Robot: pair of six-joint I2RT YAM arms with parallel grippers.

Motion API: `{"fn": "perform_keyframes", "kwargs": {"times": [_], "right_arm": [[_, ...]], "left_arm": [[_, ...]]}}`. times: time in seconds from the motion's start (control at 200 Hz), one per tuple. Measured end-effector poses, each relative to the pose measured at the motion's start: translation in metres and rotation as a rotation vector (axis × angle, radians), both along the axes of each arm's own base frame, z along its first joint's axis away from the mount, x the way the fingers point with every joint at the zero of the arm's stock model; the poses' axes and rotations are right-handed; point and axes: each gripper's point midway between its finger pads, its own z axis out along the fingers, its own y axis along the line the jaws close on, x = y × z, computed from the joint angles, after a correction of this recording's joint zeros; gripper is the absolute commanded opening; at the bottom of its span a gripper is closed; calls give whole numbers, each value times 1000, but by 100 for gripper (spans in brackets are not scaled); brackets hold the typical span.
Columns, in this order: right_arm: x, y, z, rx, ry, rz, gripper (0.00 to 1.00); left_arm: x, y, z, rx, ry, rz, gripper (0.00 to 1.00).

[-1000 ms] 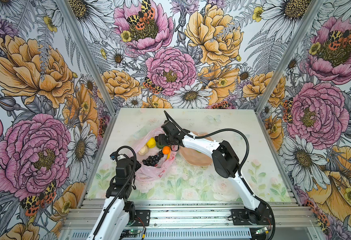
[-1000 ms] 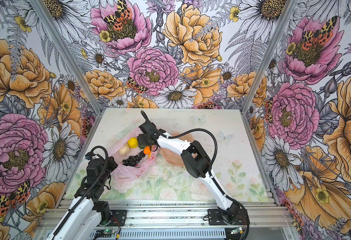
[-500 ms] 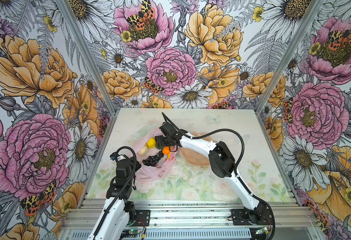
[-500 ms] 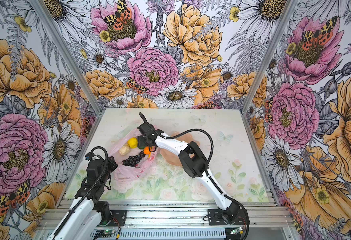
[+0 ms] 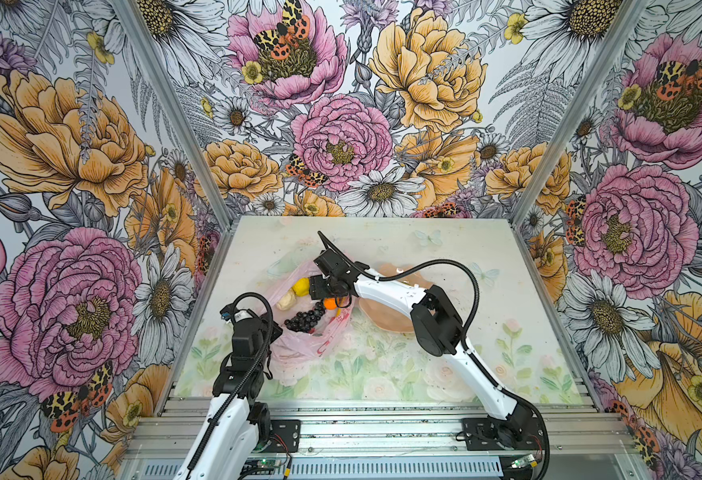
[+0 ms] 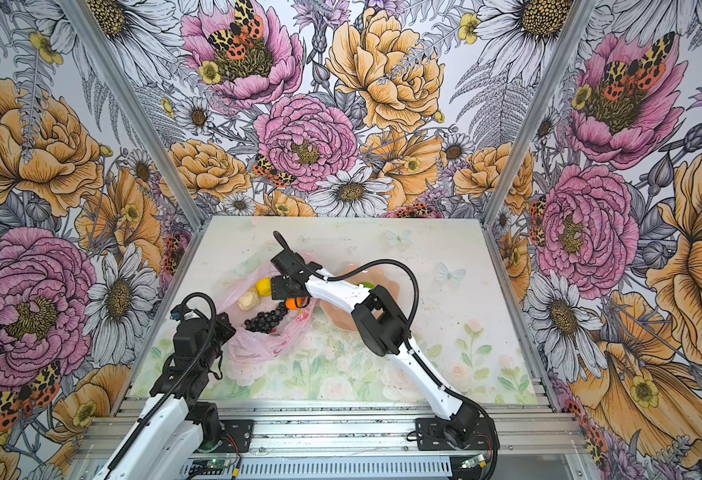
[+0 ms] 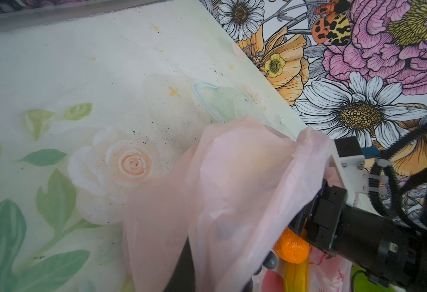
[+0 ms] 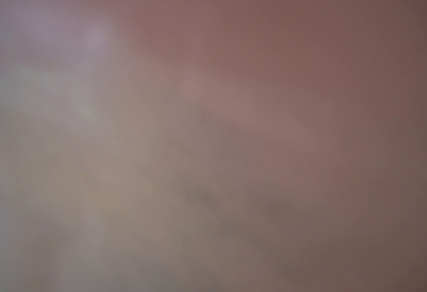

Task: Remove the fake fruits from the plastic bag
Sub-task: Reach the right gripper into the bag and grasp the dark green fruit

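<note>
Two arms are over the table [image 5: 444, 374], with one pink bag [image 5: 299, 349] and one peach dish [image 5: 386, 320]. The bag lies left of centre, crumpled. Its long axis runs from the near side by the left gripper [image 5: 276, 332] to the far side under the right gripper [image 5: 320, 291].

Four fruits show in the bag's opening in both top views. There is one lemon [image 5: 300, 286] and one beige piece [image 5: 286, 300] just beside it. One grape bunch [image 5: 304, 321] and one orange [image 5: 330, 304] lie there too. The grape bunch lies slanted, its long axis running from near-left up to far-right, and its far end is close to the orange.

The left gripper's fingers are narrow, pinched on the bag's near-left edge, and the film is pulled taut toward them. The right gripper hangs over the bag right against the orange. Whether its fingers are wide or closed, I cannot tell.

A top view catches a sliver of a green fruit [image 6: 366, 285] past the right arm, at the dish. The left wrist view adds something new. Pink film is draped across it, the right gripper's black tips touch the bumpy orange, and there is one banana [image 7: 295, 276]. The banana's long axis leads straight away from the orange. The right wrist view is only a pinkish-brown blur, with nothing readable.
</note>
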Motion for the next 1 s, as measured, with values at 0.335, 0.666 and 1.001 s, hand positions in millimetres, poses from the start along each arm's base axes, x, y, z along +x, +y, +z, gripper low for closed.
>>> {"fn": "perform_keyframes", "kwargs": {"times": [0.335,0.666,1.001], "right_arm": [[-2,0,0,-1,8,5,73],[-3,-2,15,-3,-10,19,64],[-4,-6,35,3,-33,25,62]], "left_arm": [[0,0,0,0,0,-1,14],[0,-1,0,0,0,-5,14],[0,-1,0,0,0,-5,15]]}}
